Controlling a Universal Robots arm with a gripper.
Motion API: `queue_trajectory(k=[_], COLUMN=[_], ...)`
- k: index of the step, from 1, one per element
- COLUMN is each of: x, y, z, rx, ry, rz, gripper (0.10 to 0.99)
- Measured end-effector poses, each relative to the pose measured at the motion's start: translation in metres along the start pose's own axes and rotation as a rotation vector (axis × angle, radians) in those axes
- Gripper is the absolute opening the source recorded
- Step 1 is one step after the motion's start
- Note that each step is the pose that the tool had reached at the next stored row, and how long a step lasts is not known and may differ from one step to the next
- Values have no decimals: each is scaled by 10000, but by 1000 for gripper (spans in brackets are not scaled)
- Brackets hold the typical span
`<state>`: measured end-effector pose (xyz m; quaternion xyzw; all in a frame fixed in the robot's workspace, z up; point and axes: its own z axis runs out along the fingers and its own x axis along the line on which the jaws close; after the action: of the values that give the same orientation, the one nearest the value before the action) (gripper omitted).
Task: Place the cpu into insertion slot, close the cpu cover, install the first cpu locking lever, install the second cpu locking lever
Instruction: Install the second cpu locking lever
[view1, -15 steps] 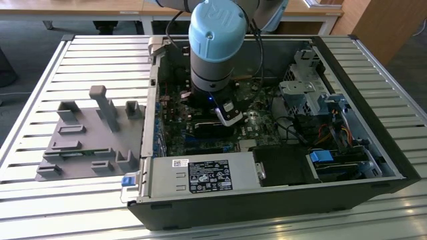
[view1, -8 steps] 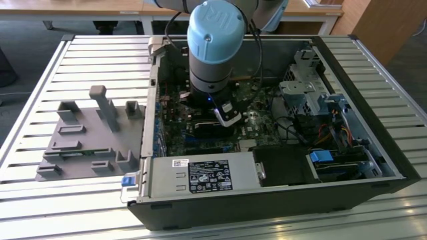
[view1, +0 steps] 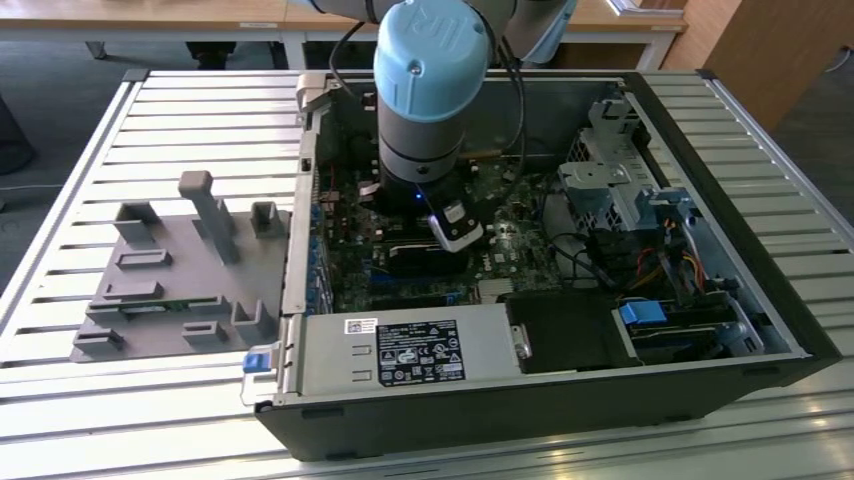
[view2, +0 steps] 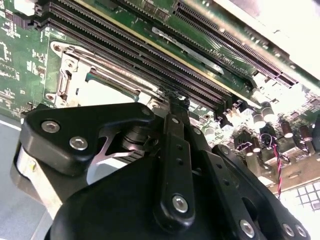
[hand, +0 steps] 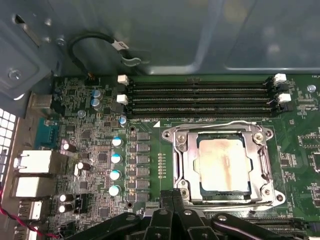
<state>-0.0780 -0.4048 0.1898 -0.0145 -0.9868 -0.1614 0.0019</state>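
Silvery square cpu (hand: 223, 166) under metal cpu cover (hand: 223, 131)

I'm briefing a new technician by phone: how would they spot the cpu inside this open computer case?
Start at the green motherboard in the first wrist view and find the four long black memory slots. Right beside them sits the cpu cover, a silvery frame, with the cpu showing in its window. Unlike the small dark chips around it, it is a pale, flat metal square.
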Motion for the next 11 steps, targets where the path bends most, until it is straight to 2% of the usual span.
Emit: queue_trajectory(k=[11], x=[12], y=[-6], z=[22], rx=[5], ry=[3], rz=[-8], gripper=[106])
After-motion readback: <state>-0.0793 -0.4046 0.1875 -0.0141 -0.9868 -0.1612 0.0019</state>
